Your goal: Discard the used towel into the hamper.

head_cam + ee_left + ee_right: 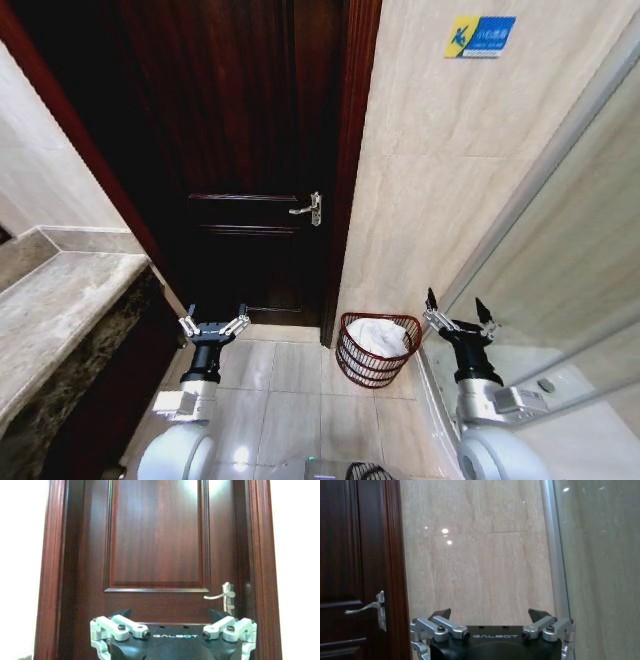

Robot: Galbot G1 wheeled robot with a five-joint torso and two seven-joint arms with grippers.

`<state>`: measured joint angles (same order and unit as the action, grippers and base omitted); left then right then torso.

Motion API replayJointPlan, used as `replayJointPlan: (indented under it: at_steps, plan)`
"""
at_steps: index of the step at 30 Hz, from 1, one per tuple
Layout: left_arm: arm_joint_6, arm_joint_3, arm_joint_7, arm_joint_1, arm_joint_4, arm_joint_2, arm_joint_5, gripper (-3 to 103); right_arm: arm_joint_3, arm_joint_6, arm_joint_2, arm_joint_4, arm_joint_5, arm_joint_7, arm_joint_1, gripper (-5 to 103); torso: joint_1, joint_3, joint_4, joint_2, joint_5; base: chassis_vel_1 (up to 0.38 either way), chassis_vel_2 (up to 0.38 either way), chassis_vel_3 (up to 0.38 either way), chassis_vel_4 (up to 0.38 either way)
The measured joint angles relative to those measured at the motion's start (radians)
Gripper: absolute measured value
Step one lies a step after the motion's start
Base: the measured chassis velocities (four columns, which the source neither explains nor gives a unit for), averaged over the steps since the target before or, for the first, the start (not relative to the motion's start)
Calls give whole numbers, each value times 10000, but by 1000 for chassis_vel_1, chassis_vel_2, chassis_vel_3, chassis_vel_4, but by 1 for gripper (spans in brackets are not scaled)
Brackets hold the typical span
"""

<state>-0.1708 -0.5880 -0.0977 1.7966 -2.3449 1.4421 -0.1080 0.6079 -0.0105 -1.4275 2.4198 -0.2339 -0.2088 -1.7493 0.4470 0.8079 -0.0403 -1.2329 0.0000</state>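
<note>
"GALBOT" is printed in white on the left gripper [172, 620] body and the right gripper [491, 619] body; the blue-yellow wall sticker [479, 37], upper right, is unreadable.

Two matching arms: white rounded shells low down, black cylindrical wrists above. Left gripper [213, 323] and right gripper [459, 309]: black body, silver-white metal finger linkages with dark bolts, black pointed tips. "GALBOT" printed in white on each black body.

Small dark red-brown open-weave hamper [378, 352] with horizontal ribs, upright on the tiled floor [290, 400], close to the beige wall beside the door frame, white crumpled towel [380, 335] apparently lying inside, filling it.
</note>
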Motion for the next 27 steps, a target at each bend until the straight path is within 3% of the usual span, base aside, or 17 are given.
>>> replayJointPlan:
  at_steps: [27]
  plan:
    - [-41, 2, -48, -4, 151, 26, -22, 100, -41, -122, -73, -60, 141, 53, -54, 100, -3, -5, 0, 9, 0, 48, -50, -55, 52]
